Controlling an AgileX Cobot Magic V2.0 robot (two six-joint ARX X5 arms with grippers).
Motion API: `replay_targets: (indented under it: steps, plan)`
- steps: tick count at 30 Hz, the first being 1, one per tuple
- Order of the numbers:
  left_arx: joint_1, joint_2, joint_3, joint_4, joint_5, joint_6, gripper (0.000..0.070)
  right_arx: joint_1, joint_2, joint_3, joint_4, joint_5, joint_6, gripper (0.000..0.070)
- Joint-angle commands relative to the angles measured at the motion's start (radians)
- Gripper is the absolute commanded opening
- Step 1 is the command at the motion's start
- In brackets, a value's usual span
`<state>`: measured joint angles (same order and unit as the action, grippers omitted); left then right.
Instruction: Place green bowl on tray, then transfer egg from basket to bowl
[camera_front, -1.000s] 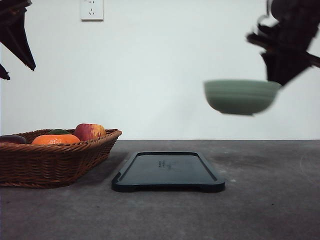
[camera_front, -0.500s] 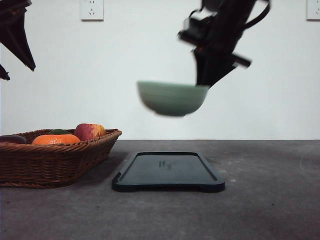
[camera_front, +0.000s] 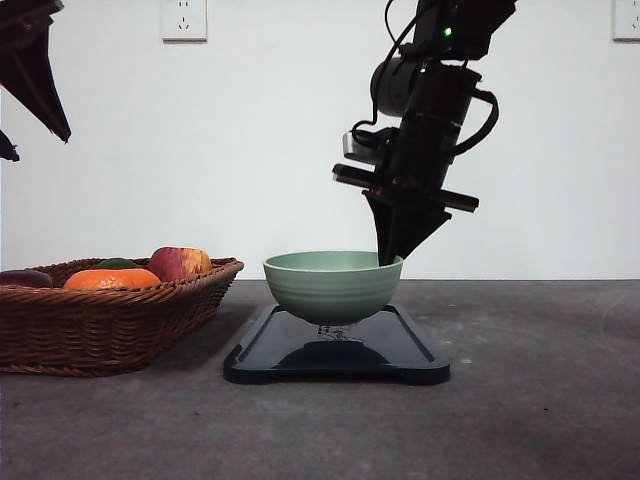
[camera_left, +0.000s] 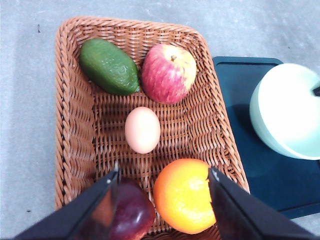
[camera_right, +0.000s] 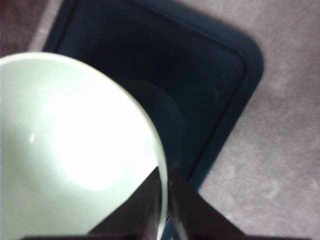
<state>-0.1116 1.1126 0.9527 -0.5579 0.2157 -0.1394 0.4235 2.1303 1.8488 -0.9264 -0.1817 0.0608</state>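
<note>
Your right hand (camera_front: 388, 256) pinches the rim of the green bowl (camera_front: 332, 286), one finger inside and one outside, on the side farthest from the basket (camera_front: 100, 315). The bowl sits low over the middle of the tray (camera_front: 335, 350) — touching it or just above, you cannot tell which from the front view. The tray lies on the grey counter (camera_front: 540, 400) just beside the basket.

Your left hand (camera_left: 162, 200) hangs spread wide above the basket, gripping nothing. Inside the basket the egg (camera_left: 142, 129) lies at the centre, apart from its neighbours: a red-yellow apple (camera_left: 168, 73) and a green fruit (camera_left: 109, 66) on one side, an orange (camera_left: 184, 195) and a dark purple fruit (camera_left: 131, 214) on the other.

The bowl looks stiff and smooth, so a rim pinch could slip. The egg is likely light, slick and fragile — take it across its narrow middle, closing gently, with fingers clear of the orange.
</note>
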Motion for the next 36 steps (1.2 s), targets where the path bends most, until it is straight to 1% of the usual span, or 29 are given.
replay_targets:
  steps: [1, 18, 20, 21, 23, 25, 28, 33, 36]
  plan:
    - [-0.001, 0.006, 0.024, 0.005, 0.005, -0.005, 0.0350, 0.006, 0.034, 0.029, 0.006, -0.006, 0.018, 0.0000]
    - [-0.001, 0.006, 0.024, 0.000, 0.005, -0.005, 0.0350, 0.011, 0.060, 0.029, -0.001, -0.008, 0.018, 0.0004]
    - [-0.001, 0.006, 0.024, -0.002, 0.005, -0.005, 0.0350, 0.012, 0.060, 0.029, -0.001, -0.008, 0.017, 0.0022]
    - [-0.001, 0.006, 0.024, -0.002, 0.005, -0.005, 0.0350, 0.013, 0.060, 0.029, -0.002, -0.009, 0.017, 0.0044]
    - [-0.001, 0.006, 0.024, -0.002, 0.005, -0.005, 0.0350, 0.013, 0.060, 0.029, -0.004, -0.009, 0.018, 0.0125]
    - [-0.001, 0.006, 0.024, -0.003, 0.005, -0.005, 0.0350, 0.013, 0.059, 0.032, -0.016, -0.008, 0.018, 0.0180]
    - [-0.001, 0.006, 0.024, -0.002, 0.005, -0.005, 0.0350, 0.009, 0.058, 0.064, -0.072, -0.008, 0.018, 0.0188]
    - [-0.001, 0.006, 0.024, -0.002, 0.005, -0.005, 0.0350, 0.008, 0.056, 0.178, -0.189, -0.002, -0.003, 0.0188]
    - [-0.001, 0.006, 0.024, -0.002, 0.005, -0.005, 0.0350, 0.008, 0.034, 0.197, -0.196, -0.021, -0.011, 0.0188]
